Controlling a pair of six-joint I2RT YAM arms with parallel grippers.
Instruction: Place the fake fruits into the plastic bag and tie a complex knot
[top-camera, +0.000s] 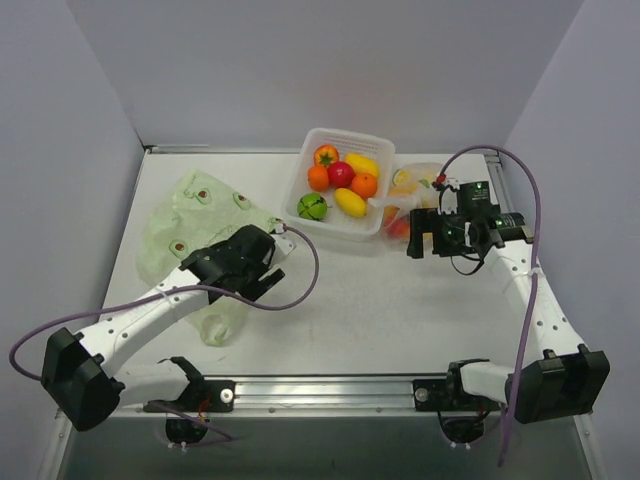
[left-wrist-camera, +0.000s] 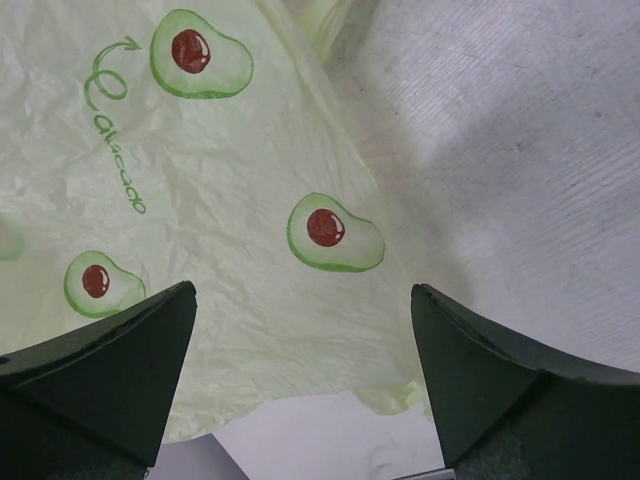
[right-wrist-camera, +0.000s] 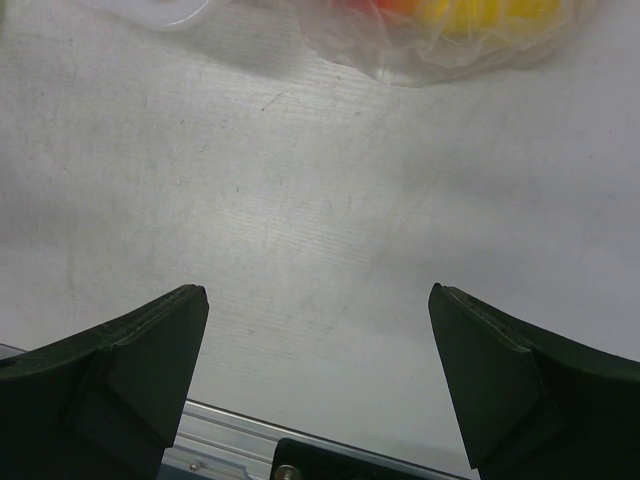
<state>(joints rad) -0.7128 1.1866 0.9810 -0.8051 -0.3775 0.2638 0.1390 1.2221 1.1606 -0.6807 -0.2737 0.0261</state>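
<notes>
Far left: plastic bag (top-camera: 185, 225) lies crumpled and flat on table (top-camera: 380, 310), with left gripper (left-wrist-camera: 303, 305) poised over its right edge, fingers spread wide, nothing between them. Centre back: fake fruits (top-camera: 341, 173) heaped in white slotted basket (top-camera: 350, 133); a clear bag (top-camera: 418, 178) holding more fruit touches the basket's right side. Right gripper (right-wrist-camera: 318, 300) sits just beside that bag, fingers parted over bare tabletop, empty.
</notes>
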